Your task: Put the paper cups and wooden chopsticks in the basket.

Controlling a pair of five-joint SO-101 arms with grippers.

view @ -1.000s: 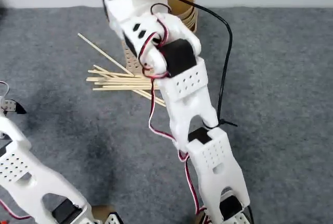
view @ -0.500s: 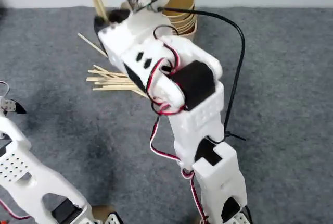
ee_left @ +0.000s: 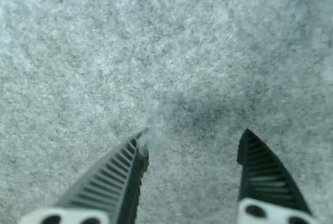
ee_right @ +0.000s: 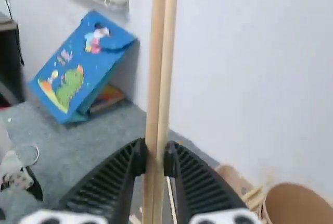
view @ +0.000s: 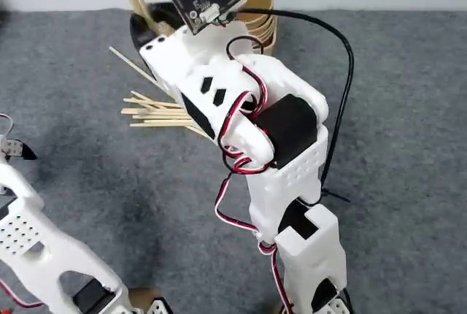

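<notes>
Grey carpet (view: 408, 109) under chopsticks (view: 157, 113), white wall (ee_right: 250, 78)

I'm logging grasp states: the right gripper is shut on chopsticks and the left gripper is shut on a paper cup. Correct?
No. The left gripper is open and empty over the grey mat, as the left wrist view shows. The right gripper is indeed shut on chopsticks.

No text, label or number can be read.
</notes>
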